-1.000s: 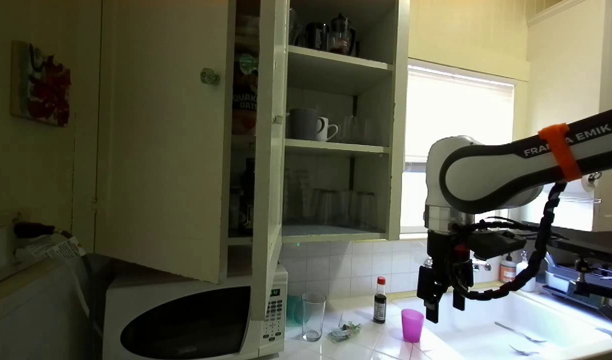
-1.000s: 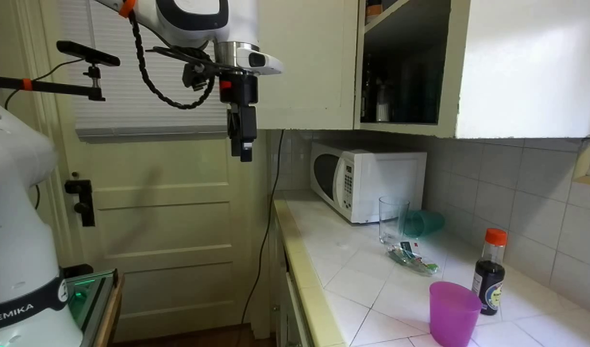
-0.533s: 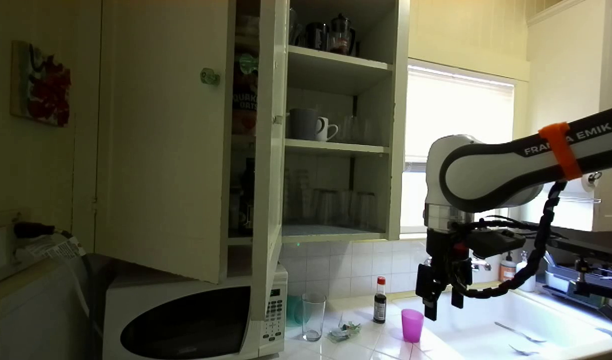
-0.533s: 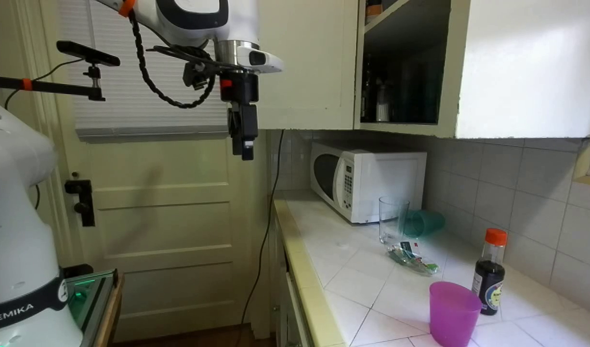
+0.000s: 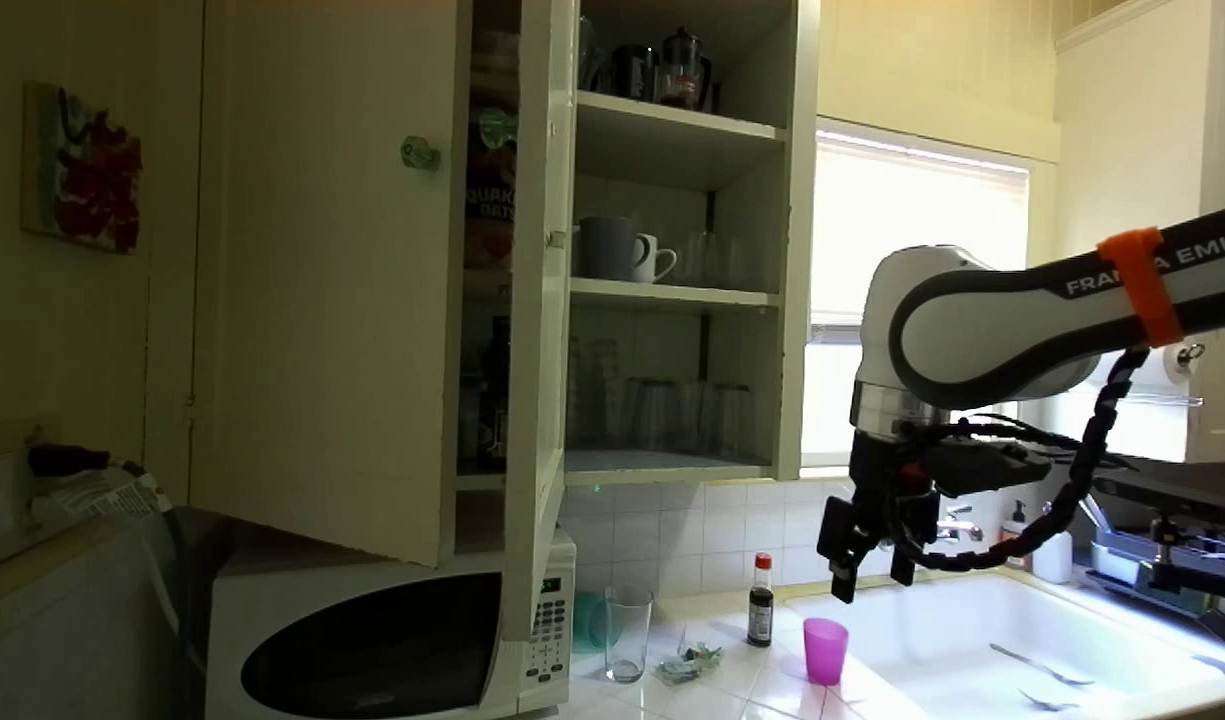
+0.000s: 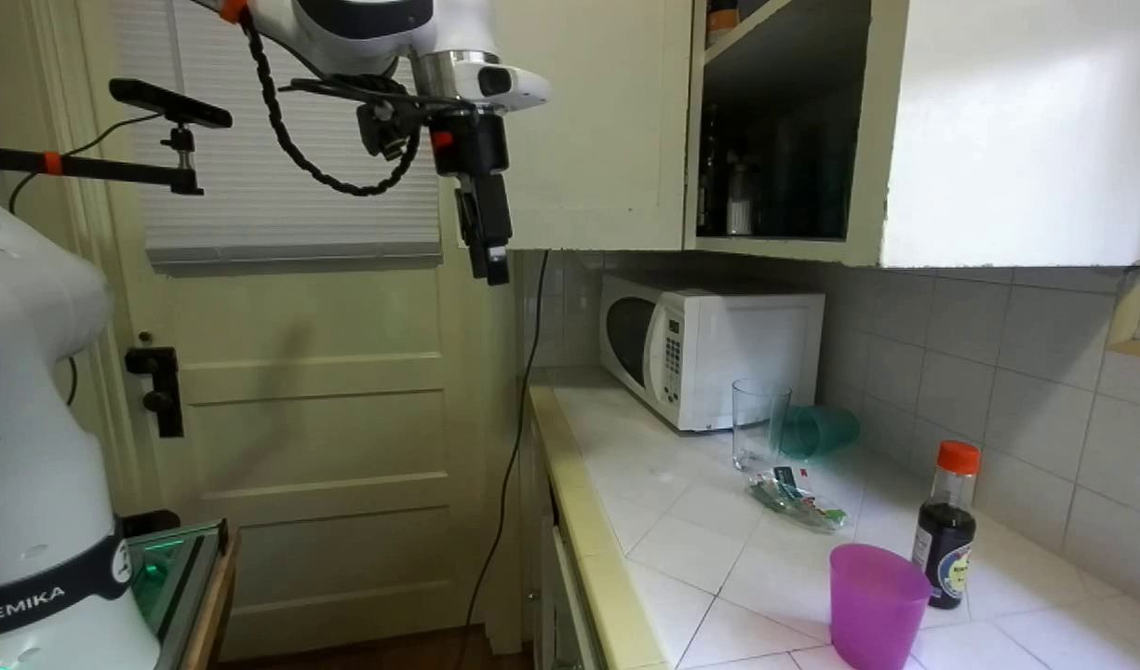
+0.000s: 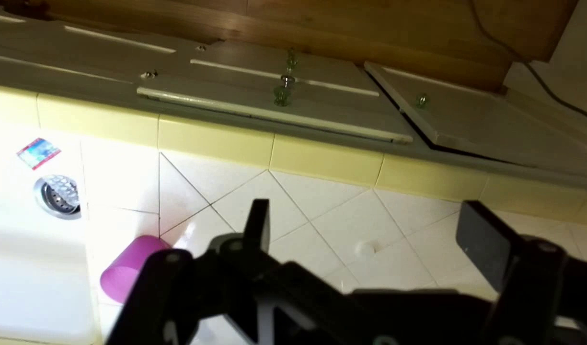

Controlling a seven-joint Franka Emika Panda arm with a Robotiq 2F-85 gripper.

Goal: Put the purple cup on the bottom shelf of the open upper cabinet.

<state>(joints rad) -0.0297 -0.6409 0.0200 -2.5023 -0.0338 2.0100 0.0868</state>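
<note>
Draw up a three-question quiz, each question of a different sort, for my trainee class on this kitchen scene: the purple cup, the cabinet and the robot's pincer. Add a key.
1. Multiple choice: which item on the counter stands nearest the purple cup?
A) the microwave
B) the red-capped bottle
C) the tall clear glass

2. True or false: the pincer is open and not touching the purple cup.

3. Fill the gap: the bottom shelf of the upper cabinet holds several clear ____.

Key: 1. B, the red-capped bottle. 2. True. 3. glasses.
</note>
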